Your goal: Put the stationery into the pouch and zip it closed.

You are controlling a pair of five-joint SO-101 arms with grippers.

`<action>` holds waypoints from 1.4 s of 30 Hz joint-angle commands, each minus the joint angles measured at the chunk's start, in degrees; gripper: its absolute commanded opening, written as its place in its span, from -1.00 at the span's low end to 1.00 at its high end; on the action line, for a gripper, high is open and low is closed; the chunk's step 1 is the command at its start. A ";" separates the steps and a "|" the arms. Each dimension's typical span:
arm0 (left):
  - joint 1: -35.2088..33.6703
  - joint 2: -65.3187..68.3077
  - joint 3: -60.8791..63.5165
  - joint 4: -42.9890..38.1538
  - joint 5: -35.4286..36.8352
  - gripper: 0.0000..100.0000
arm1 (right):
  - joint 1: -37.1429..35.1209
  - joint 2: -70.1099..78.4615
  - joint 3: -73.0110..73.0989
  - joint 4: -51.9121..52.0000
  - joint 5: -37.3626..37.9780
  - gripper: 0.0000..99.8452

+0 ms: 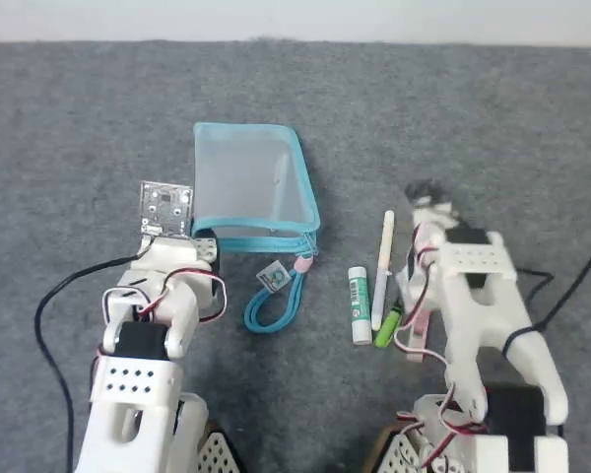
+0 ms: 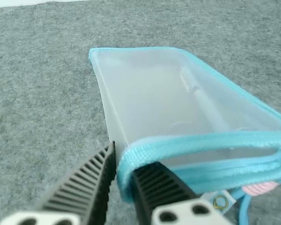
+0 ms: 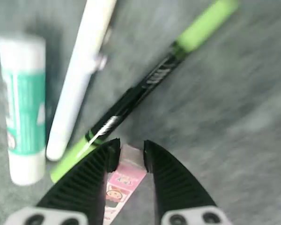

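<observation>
The tabletop (image 1: 79,118) is overlooked from above. The pouch (image 2: 168,103) is seen close from the left wrist, the green pen (image 3: 145,89) from the right; both are shared with the high view.

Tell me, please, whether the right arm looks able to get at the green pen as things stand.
Probably not yet: the right tool is shut on a pink eraser, so it has no free grip. The green pen lies uncovered just beside its tips.

Grey felt-covered table (image 1: 89,128), pale strip (image 1: 295,18) along far edge
</observation>
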 commanded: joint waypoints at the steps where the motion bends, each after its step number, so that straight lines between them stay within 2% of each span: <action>1: -0.35 -0.35 -0.57 -2.11 0.97 -0.98 | 2.15 -0.66 -10.46 -0.22 2.20 -0.99; 3: -0.35 -0.35 -0.57 -2.11 0.97 -0.98 | 3.30 0.84 -15.56 -0.22 2.99 -0.99; 8: -0.44 -0.35 -0.48 -2.02 0.97 -0.98 | 5.14 10.77 -25.32 -0.22 11.78 -0.97; 14: -0.44 -0.35 -0.48 -2.02 0.88 -0.98 | 6.99 19.91 -28.48 -1.80 12.48 -0.59; 16: -0.44 -0.35 -0.48 -2.02 0.88 -0.98 | 7.08 20.00 -28.48 -2.15 12.13 -0.54; 20: -0.44 -0.35 -0.48 -2.02 0.88 -0.98 | 7.16 17.63 -26.81 0.66 7.30 -0.54; 23: -0.44 -0.35 -0.48 -2.11 0.88 -0.98 | 6.81 12.70 -20.04 0.48 6.59 -0.54; 27: -0.44 -0.35 -0.48 -2.11 0.88 -0.98 | 6.73 7.08 -9.67 -1.89 6.33 -0.54; 33: -0.44 -0.35 -0.48 -2.02 0.88 -0.98 | 9.27 6.73 -1.58 -8.66 4.92 -0.55; 38: -0.44 -0.35 -0.40 -1.93 0.88 -0.98 | 9.45 6.64 -0.79 -10.24 4.84 -0.81; 42: -0.44 -0.35 -0.31 -1.93 0.97 -0.98 | 9.54 5.85 -1.14 -10.24 4.84 -0.91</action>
